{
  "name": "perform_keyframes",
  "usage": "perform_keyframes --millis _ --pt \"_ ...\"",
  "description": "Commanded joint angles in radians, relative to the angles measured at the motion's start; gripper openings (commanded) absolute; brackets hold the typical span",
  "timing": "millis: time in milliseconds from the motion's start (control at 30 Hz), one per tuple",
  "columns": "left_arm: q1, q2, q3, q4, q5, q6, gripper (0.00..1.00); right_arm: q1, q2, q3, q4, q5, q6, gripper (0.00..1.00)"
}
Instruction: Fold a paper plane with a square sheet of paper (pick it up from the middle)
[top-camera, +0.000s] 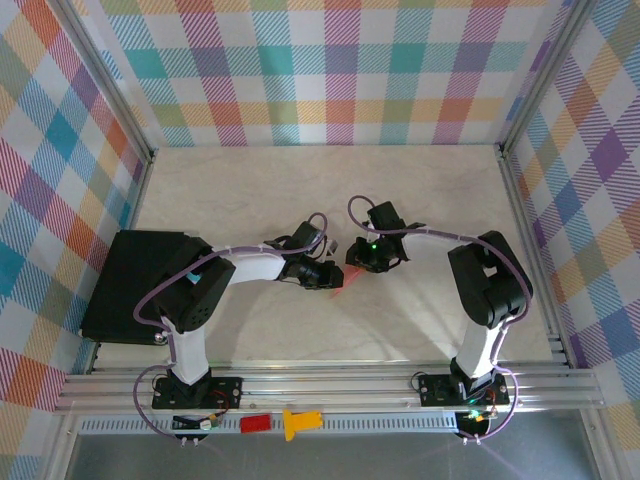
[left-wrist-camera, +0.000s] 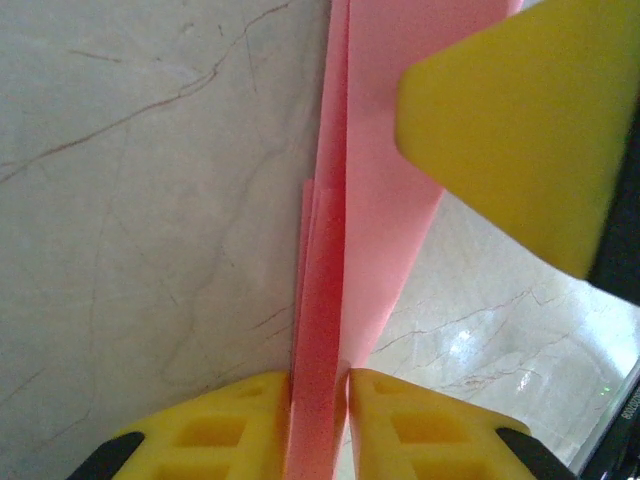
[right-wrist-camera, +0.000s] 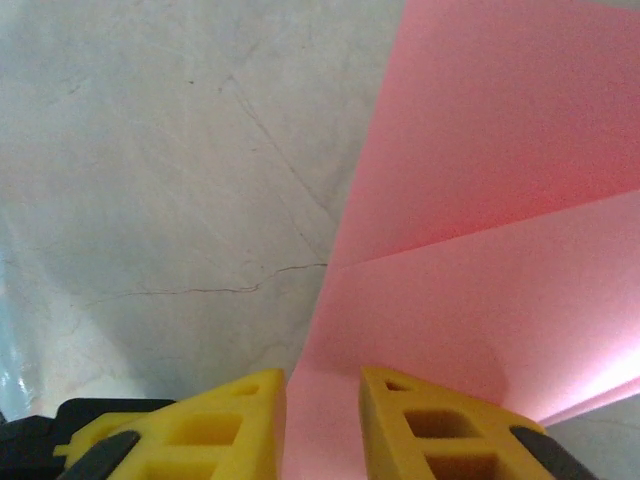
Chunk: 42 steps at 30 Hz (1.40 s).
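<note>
Left gripper (left-wrist-camera: 320, 385) part open around the folded pink paper (left-wrist-camera: 365, 170) at centre of the counter (top-camera: 440, 200); right gripper (right-wrist-camera: 322, 385), at its 3 o'clock, straddles a flap, grip unclear. Best to pinch the crease squarely; hold the layers aligned.

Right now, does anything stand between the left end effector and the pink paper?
Nothing visible does. The pink paper is already between the left end effector's part-open fingers, on edge above the table, with no other object between them.

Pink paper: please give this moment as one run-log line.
left gripper: part open around pink paper | right gripper: straddles it, grip unclear | stage: partly folded
</note>
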<state>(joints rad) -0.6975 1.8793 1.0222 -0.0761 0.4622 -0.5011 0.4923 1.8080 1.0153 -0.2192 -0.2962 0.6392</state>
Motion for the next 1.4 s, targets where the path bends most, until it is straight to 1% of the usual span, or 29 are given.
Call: perform_keyframes --millis 0,200,300,800,1067,1233,1367 --pt "-0.019 -0.018 -0.025 -0.021 0.036 0.002 0.25 0.002 0.01 0.023 -0.028 0.01 -0.007 0.26" --pt "-0.019 -0.073 -0.025 -0.007 0.044 -0.02 0.29 0.002 -0.001 0.019 -0.028 0.009 -0.012 0.26" --pt "-0.019 -0.085 -0.028 0.016 0.056 -0.039 0.29 0.002 -0.002 0.016 -0.026 0.006 -0.014 0.26" --pt "-0.018 -0.046 -0.044 0.017 0.062 -0.04 0.2 0.002 0.006 0.014 -0.021 -0.003 -0.015 0.26" --pt "-0.017 -0.029 -0.048 0.006 0.045 -0.025 0.17 0.002 0.012 0.017 -0.015 -0.02 -0.024 0.25" --pt "-0.014 -0.019 -0.052 0.002 0.037 -0.019 0.13 0.002 0.004 0.016 0.001 -0.039 -0.034 0.25" --pt "-0.014 -0.04 -0.054 -0.001 0.023 -0.018 0.14 0.002 0.002 0.019 -0.004 -0.037 -0.038 0.25"
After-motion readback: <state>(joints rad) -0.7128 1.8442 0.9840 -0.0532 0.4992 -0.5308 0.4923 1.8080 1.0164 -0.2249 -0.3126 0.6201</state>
